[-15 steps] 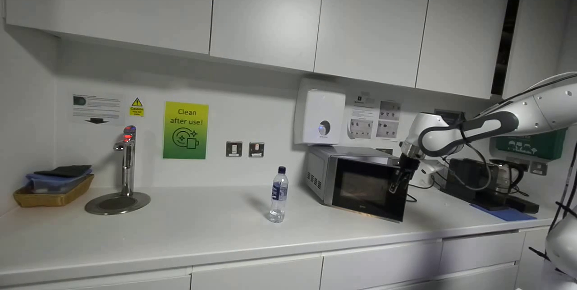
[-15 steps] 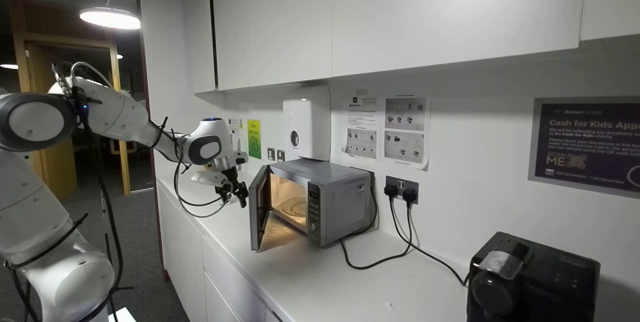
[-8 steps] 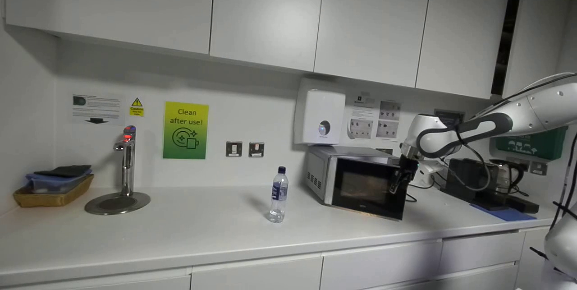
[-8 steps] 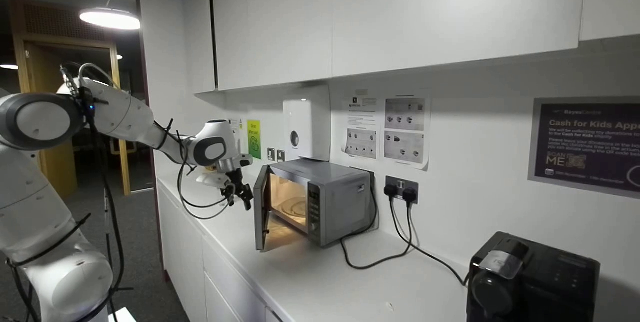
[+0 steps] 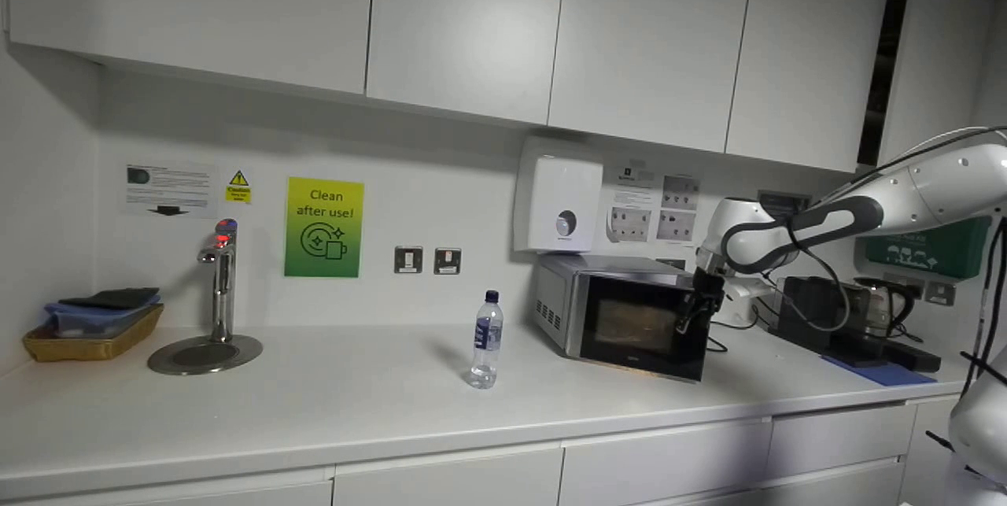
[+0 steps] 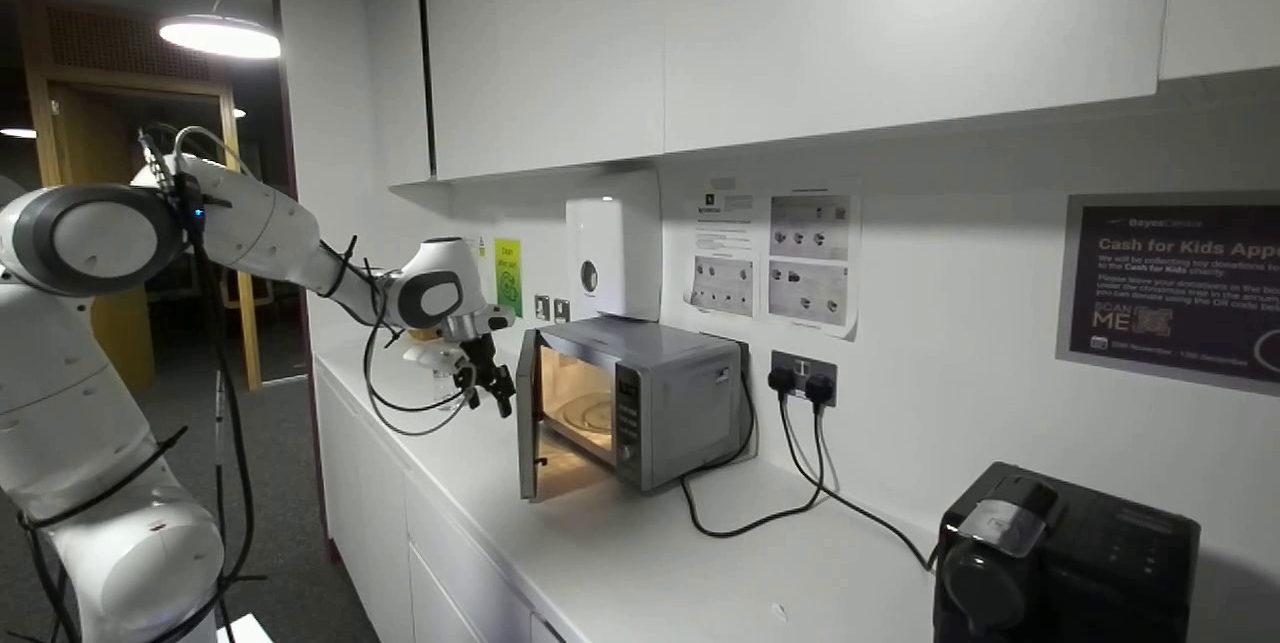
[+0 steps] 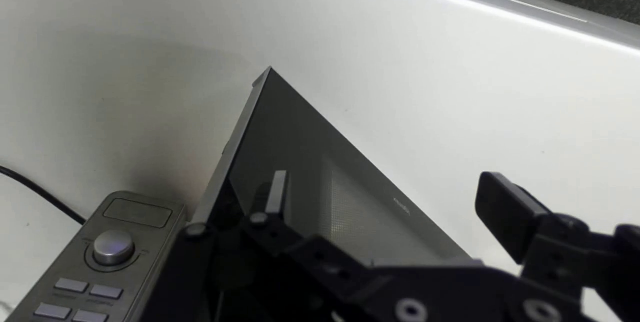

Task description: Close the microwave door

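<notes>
The microwave (image 6: 690, 403) is a silver-grey box on the counter, its lit inside showing in an exterior view. Its door (image 6: 528, 423) stands partly open. The door's dark glass outer face shows in an exterior view (image 5: 629, 325) and in the wrist view (image 7: 300, 136). My gripper (image 7: 390, 199) is open and empty, with a wide gap between its fingers. It is at the outer face of the door, near the free edge, as an exterior view shows (image 6: 490, 399). One finger (image 7: 276, 194) lies over the door glass; contact itself is hard to tell.
A clear water bottle (image 5: 486, 341) stands left of the microwave. A white wall box (image 5: 558, 199) hangs above. A black coffee machine (image 6: 1065, 563) and power cables (image 6: 760, 523) are on the counter's other side. The counter's front edge (image 7: 480, 6) runs past the door.
The door has swung a little towards the microwave body, narrowing the opening. My gripper has moved the same way, following the door's outer face. The bottle has not moved.
</notes>
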Robot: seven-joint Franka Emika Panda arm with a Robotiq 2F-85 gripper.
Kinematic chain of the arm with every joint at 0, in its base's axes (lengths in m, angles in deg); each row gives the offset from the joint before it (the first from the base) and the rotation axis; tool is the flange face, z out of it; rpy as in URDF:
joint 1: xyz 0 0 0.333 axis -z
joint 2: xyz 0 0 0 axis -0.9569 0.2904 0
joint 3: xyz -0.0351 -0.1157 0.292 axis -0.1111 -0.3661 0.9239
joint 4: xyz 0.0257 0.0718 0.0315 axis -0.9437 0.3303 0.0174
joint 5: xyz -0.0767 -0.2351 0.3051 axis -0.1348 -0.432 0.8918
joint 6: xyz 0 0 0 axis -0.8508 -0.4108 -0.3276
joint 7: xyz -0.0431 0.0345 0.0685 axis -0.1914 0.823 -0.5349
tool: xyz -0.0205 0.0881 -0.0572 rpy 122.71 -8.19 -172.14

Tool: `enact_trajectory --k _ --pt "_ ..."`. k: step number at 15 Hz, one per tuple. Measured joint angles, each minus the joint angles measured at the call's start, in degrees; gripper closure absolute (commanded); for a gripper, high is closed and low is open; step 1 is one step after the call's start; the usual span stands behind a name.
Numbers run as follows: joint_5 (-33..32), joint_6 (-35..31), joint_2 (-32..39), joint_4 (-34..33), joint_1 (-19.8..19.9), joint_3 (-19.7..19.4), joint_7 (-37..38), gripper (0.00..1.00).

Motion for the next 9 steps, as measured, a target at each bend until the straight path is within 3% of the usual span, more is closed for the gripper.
enact_trajectory --k 9 --pt "-0.18 0.0 2.0 -1.78 0.84 -0.04 2.89 0.0"
